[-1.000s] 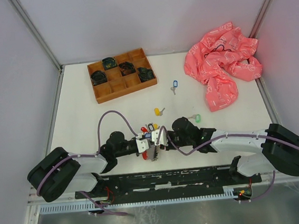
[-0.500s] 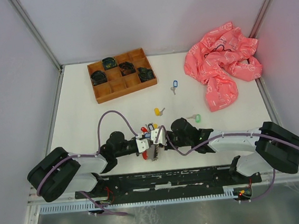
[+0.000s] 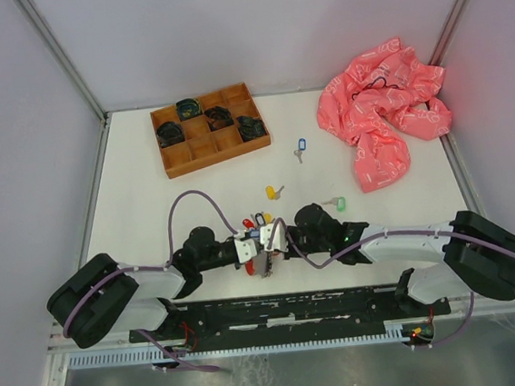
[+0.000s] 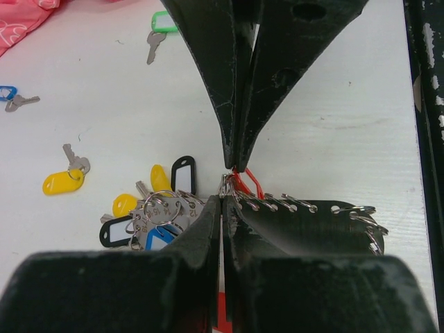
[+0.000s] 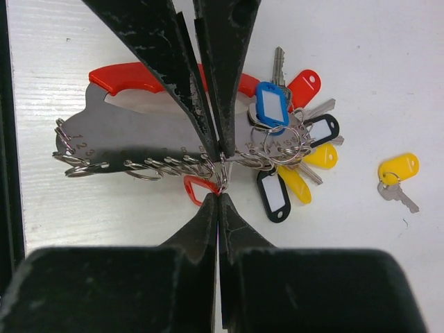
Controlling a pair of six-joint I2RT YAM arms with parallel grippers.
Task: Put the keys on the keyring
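You had both end effectors tip to tip at the near middle of the counter [image 3: 139, 195]. The left end effector [image 4: 222, 201] was pressed together, pinching the keyring [image 4: 226, 184]. The right end effector [image 5: 219, 198] was pressed together on the same keyring from the other side, beside its red loop [image 5: 198, 189]. The keyring lay at the edge of a grey plate [image 5: 132, 139], with a bunch of tagged keys [image 5: 284, 149] touching it. Yellow [image 3: 274, 191], green [image 3: 336, 204] and blue [image 3: 301, 147] keys lay apart, farther out.
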